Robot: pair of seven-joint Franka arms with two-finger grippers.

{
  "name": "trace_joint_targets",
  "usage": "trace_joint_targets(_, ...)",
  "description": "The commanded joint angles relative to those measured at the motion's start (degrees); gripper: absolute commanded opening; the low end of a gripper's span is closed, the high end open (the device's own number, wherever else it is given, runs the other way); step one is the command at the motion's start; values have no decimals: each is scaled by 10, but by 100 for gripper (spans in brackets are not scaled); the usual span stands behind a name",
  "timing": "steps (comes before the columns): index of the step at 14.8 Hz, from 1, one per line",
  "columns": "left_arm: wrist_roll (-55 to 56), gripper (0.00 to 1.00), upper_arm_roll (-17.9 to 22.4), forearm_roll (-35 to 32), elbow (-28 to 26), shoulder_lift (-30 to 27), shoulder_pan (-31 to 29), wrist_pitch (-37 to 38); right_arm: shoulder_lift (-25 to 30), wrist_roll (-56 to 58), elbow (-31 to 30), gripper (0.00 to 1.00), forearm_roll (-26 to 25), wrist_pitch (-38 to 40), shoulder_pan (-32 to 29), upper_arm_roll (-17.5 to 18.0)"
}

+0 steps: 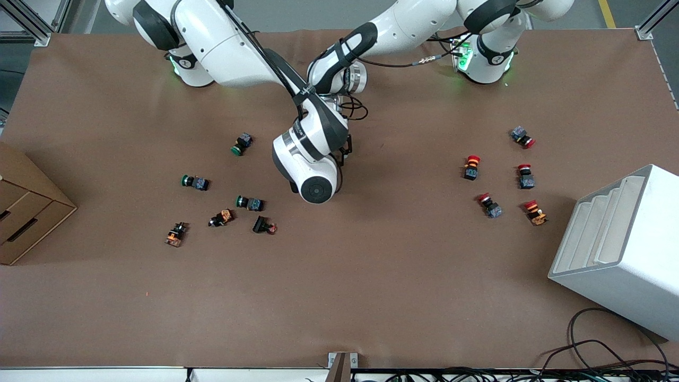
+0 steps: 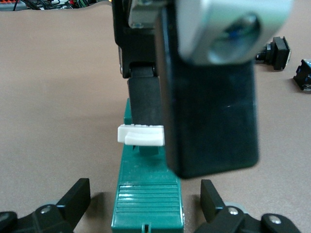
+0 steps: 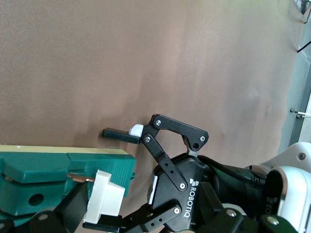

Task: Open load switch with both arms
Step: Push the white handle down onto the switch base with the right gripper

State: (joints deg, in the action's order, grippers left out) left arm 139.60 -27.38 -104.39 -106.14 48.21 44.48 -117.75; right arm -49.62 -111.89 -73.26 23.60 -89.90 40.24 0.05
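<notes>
The load switch lies on the desk at mid-desk under both wrists. The right gripper's jaws are open near its white tab; the left gripper's jaws are spread around its body.

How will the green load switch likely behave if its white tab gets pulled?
The load switch looks like rigid moulded plastic, so probably stiff. It lies flat and long on the table, unlikely to roll. The left hand straddles it open, not clamping, so it may slide.
</notes>
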Motion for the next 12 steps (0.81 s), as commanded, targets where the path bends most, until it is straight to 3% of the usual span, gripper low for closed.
trace_joint_targets(1,27,100,0,-1,6,4,1,2,6,-4,-8,100,5,10,7,12)
trace_joint_targets(12,26,100,-1,-1,7,-3,0,2,4,-4,-8,100,4,8,13,11)
